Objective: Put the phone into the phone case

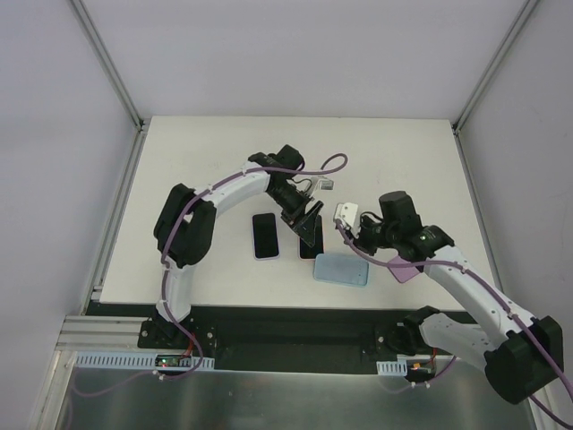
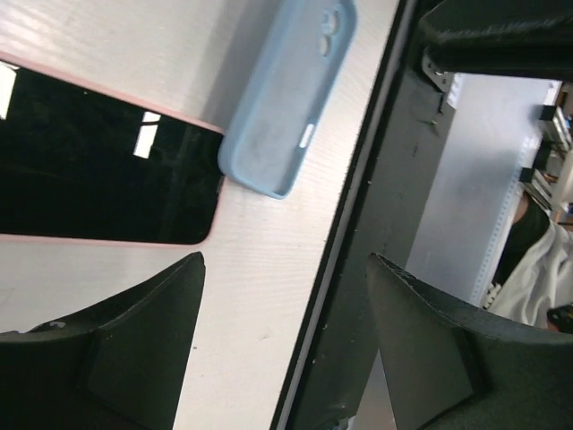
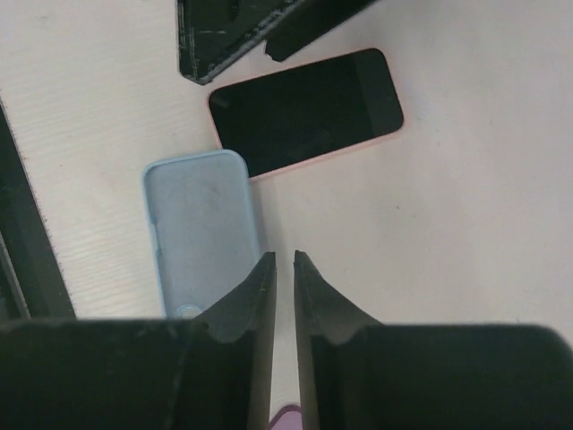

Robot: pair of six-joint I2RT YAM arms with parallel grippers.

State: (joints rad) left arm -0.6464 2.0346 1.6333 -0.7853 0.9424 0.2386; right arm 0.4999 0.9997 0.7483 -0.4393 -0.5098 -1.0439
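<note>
The pink-edged phone (image 2: 98,161) lies screen-up on the surface (image 1: 215,152), a corner just beside the blue case (image 2: 286,98) — not yet inside. The left gripper (image 2: 286,260) hovers over it, jaws spread wide. The right gripper (image 3: 285,262) moves near the case — jaws nearly closed, empty.

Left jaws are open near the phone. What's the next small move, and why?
Probably ease the left gripper away from the phone, back toward the left. The jaws stand open and empty just off the phone's end. The phone lies flat, screen up, beside the case, not in it.
</note>
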